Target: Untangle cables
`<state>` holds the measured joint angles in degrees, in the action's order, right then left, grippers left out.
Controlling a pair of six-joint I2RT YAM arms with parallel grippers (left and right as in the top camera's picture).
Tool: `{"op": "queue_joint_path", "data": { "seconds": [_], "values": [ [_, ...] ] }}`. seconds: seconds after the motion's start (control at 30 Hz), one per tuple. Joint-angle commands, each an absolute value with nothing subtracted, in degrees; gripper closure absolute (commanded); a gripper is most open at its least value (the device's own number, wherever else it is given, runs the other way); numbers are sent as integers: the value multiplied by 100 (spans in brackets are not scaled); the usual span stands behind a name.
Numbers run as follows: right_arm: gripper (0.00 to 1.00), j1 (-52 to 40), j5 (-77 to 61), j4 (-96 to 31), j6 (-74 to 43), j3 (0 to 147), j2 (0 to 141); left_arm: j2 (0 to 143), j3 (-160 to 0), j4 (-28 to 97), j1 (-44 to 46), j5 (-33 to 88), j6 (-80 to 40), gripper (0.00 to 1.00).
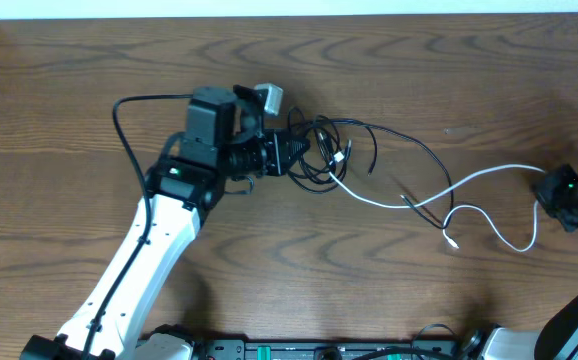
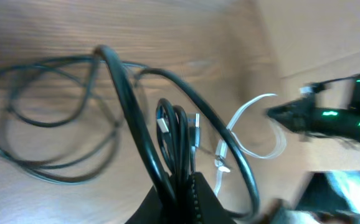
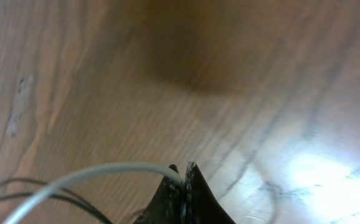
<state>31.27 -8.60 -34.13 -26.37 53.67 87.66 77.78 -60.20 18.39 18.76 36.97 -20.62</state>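
While both arms have a cable in hand, the tangle is not yet cleared. The left gripper [image 1: 291, 152], left of centre on the table [image 1: 349, 300], has its jaws pressed together on several strands of the black cable [image 1: 412, 143]; the left wrist view shows those strands bunched between the fingers. The right gripper [image 1: 546, 190], at the right edge, is pinching the white cable [image 1: 489, 172] partway along, the cord entering its closed tips in the right wrist view. From there the white cable runs left into the knot of black loops just right of the left gripper, with a slack bend lying nearer.

Judgement: the step in hand is drawing the white cable out of the black loops. Recommended practice: anchor the black bundle with the left arm, pull right slowly and low over the table, and watch the white cable's far end for snagging. If the bundle drags, stop and regrip nearer the knot.
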Motion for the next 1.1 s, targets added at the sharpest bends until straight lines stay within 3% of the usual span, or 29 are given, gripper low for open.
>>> {"op": "queue_joint_path", "data": {
  "seconds": [0.0, 0.1, 0.23, 0.33, 0.5, 0.77, 0.83, 0.97, 1.07],
  "values": [
    [99, 3076, -1251, -3208, -2298, 5551, 8764, 7710, -6130, 1994, 2023, 1697, -1632, 92],
    [99, 3057, -3144, -2683, -1391, 5765, 8764, 7717, -6097, 2029, 2108, 1264, -1636, 92],
    [99, 2965, -3426, -3109, -1146, 6751, 8729, 7749, -6007, 2198, 2137, 1297, -1653, 92],
    [99, 2849, -3131, -3664, -851, 7752, 8685, 7828, -5999, 2530, 2134, 1291, -1649, 92],
    [99, 2781, -1396, -4720, -1059, 9533, 8678, 7931, -5999, 3087, 2130, 615, -1612, 92],
    [99, 2943, -1046, -5015, -1188, 10855, 8678, 7933, -5999, 3245, 2130, 3, -1671, 92],
    [99, 2969, -1103, -4991, -1361, 10934, 8680, 7933, -5999, 3157, 2130, 410, -1852, 92],
    [99, 2923, -2117, -4829, -1422, 10980, 8685, 7977, -5999, 2324, 2176, 3468, -1715, 92],
    [99, 2836, -2386, -4731, -1258, 10982, 8689, 8014, -5999, 1747, 2274, 3769, -1715, 92]
  ]
}}
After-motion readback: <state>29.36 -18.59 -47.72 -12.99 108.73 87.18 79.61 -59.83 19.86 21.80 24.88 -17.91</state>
